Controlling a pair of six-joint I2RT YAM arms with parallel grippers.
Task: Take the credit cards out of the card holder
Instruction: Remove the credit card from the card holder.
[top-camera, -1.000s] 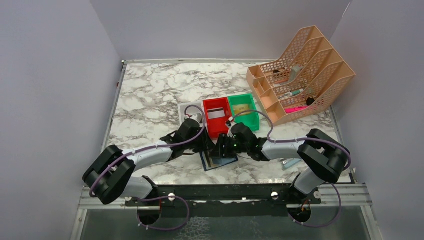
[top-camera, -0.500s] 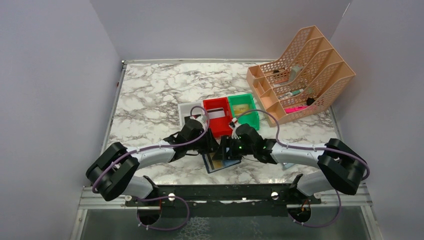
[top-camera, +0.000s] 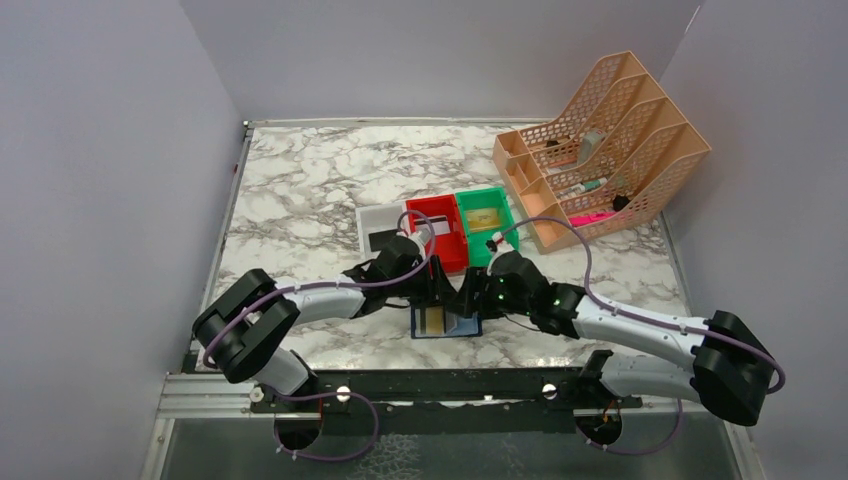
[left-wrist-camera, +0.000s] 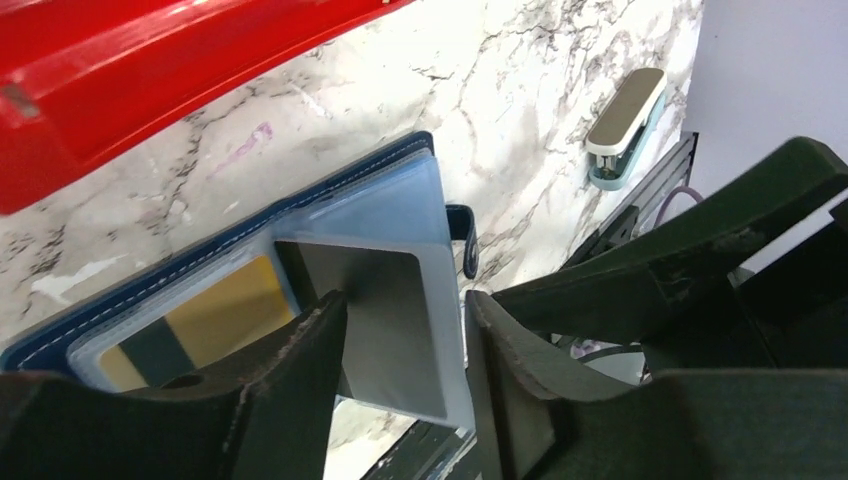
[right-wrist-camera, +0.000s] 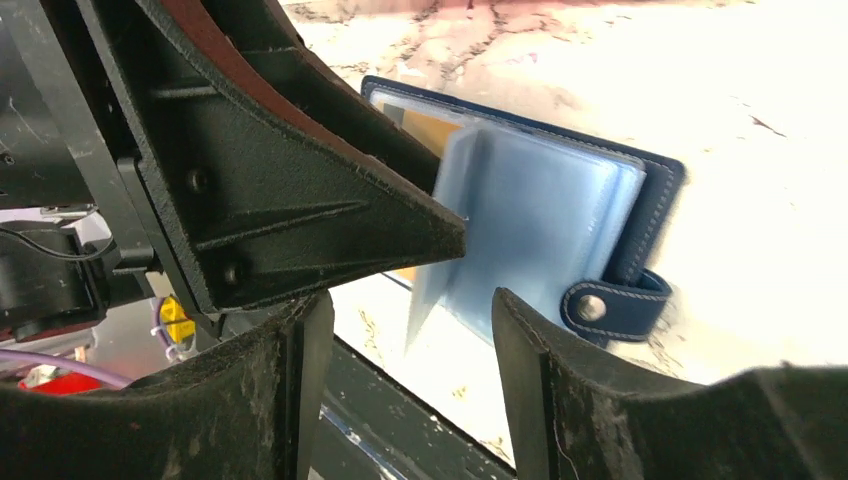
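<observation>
The navy card holder (top-camera: 447, 323) lies open on the marble near the front edge. It shows in the left wrist view (left-wrist-camera: 150, 300) and the right wrist view (right-wrist-camera: 655, 190). A gold card with a dark stripe (left-wrist-camera: 225, 312) sits in a pale blue sleeve. A grey card (left-wrist-camera: 385, 320) sits in a raised sleeve leaf (right-wrist-camera: 520, 230) between my left gripper's (left-wrist-camera: 405, 345) parted fingers. The left gripper (top-camera: 441, 291) hovers over the holder's far edge. My right gripper (right-wrist-camera: 410, 330) is open and empty, over the holder's right half, by the snap tab (right-wrist-camera: 610, 305).
White bin (top-camera: 375, 218) with a black card, red bin (top-camera: 446, 250) with a whitish card and green bin (top-camera: 505, 235) with a gold card stand just behind the grippers. A peach mesh organiser (top-camera: 600, 150) is at the back right. A stapler (left-wrist-camera: 625, 125) lies right of the holder.
Both grippers have shifted right and slightly farther back, and the right arm's elbow has swung out right. The holder now lies open wider, with the gold card showing from above.
</observation>
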